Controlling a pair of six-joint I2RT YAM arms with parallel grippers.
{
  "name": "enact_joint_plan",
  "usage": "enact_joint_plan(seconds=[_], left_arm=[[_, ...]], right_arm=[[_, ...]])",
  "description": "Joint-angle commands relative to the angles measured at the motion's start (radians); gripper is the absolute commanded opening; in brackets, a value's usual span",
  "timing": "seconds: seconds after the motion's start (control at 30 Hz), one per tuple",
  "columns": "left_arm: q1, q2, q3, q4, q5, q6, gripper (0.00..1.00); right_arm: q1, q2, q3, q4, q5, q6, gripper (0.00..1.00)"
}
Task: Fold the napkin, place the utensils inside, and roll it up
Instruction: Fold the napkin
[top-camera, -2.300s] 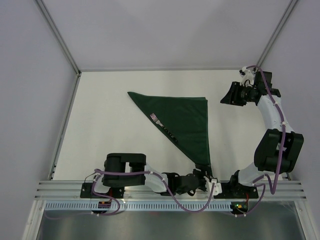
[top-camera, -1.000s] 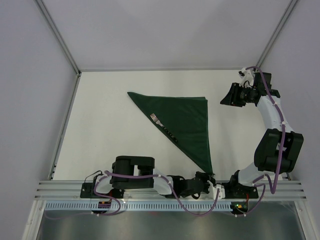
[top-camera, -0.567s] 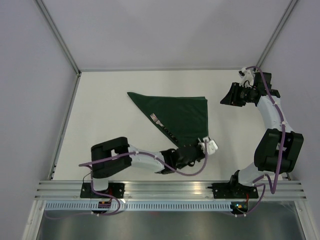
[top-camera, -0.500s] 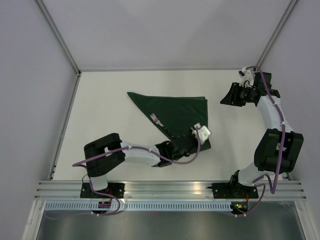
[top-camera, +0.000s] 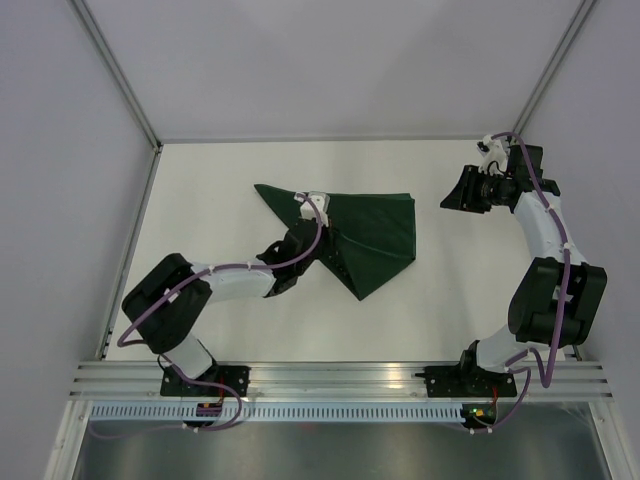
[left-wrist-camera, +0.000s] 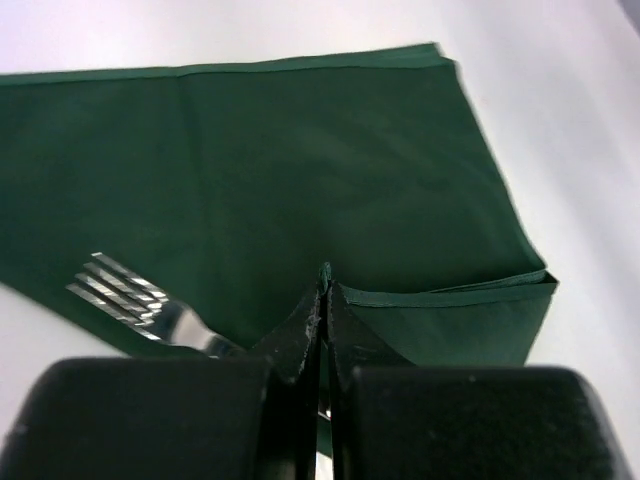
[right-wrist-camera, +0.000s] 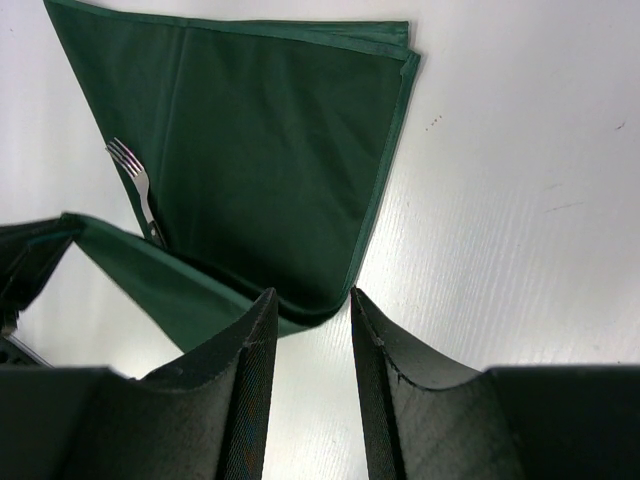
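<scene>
So the left gripper is pinching the napkin corner shut at bottom center, and it should be draping it flat over the fork (right gripper is hanging half-open, empty).

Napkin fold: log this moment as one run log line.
left gripper: shut on napkin corner | right gripper: open, empty | fork: at napkin edge, tines showing | roll: not started

The napkin lies on the white table, one corner lifted as a flap over the fork, whose tines show. The left gripper pinches the flap's tip over the middle of the napkin. The right gripper hangs above, its jaws apart and empty.
</scene>
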Motion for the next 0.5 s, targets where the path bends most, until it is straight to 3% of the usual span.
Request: enact_joint_plan(seconds=[0.0, 0.47], left_arm=[[0.073, -0.040, -0.013, -0.046, 0.030, -0.133, 0.02], [0.225, 0.053, -0.013, -0.065, 0.133, -0.204, 0.02]], right_arm=[[-0.006, -0.015, -0.010, 0.026, -0.016, -0.006, 0.41], [-0.006, -0.008, -0.013, 0.026, -0.016, -0.009, 0.41]])
